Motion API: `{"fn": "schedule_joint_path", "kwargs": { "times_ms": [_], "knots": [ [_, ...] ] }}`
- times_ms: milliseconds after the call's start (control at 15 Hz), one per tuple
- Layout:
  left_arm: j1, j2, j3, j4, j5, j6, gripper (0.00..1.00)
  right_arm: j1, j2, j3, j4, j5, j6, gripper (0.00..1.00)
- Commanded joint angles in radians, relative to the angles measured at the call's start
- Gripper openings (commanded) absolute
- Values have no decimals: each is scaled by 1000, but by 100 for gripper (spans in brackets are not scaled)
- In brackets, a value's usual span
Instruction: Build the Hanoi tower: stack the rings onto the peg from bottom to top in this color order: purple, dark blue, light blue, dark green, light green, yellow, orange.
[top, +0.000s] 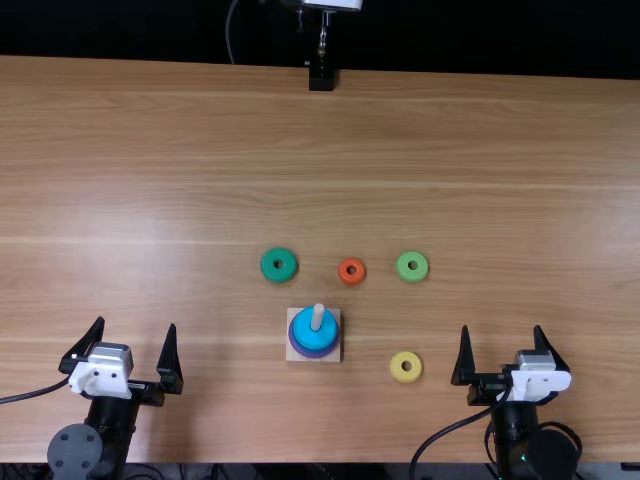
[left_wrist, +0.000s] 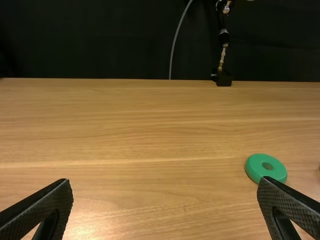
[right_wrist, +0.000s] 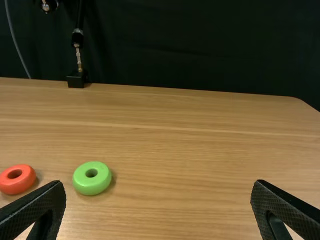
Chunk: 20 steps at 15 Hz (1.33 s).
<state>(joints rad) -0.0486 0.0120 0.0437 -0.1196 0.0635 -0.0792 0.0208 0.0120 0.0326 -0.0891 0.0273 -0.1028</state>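
In the top view my left gripper (top: 136, 323) stands open at the lower left, and my right gripper (top: 501, 328) is open at the lower right, both holding nothing. Between them a wooden peg (top: 318, 315) rises from its square base (top: 334, 350). A light blue ring (top: 311, 339) tops the stack on it, above a darker blue-purple rim (top: 316, 355); how many rings form that rim I cannot tell. Behind lie the dark green ring (top: 268, 265), orange ring (top: 343, 271) and light green ring (top: 403, 266); the yellow ring (top: 397, 367) lies right of the base. The left wrist view has my gripper (left_wrist: 165, 180); the right, my gripper (right_wrist: 159, 182).
A black stand (top: 321, 78) is at the table's far edge, with a thin cable (top: 230, 35) beside it. Black cables run by both arms. The wooden table (top: 180, 160) stretches behind the rings.
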Motion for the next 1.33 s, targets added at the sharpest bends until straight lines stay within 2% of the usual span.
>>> {"fn": "schedule_joint_path", "kwargs": {
  "times_ms": [0, 533, 667, 867, 1267],
  "knots": [
    [0, -12, -44, -6, 16, 11, 100, -9, -12, -14, 0, 10, 0, 100],
    [4, -12, -44, -7, 17, 9, 100, -9, -12, -14, 0, 10, 0, 100],
    [6, -12, -44, -6, 29, 7, 100, -9, -12, -14, 0, 10, 0, 100],
    [-19, -6, -25, 44, 29, 11, 100, -9, -12, -14, 0, 10, 0, 100],
    [-28, 296, 383, 68, 29, 6, 100, -9, -12, -14, 0, 10, 0, 100]
  ]
}}
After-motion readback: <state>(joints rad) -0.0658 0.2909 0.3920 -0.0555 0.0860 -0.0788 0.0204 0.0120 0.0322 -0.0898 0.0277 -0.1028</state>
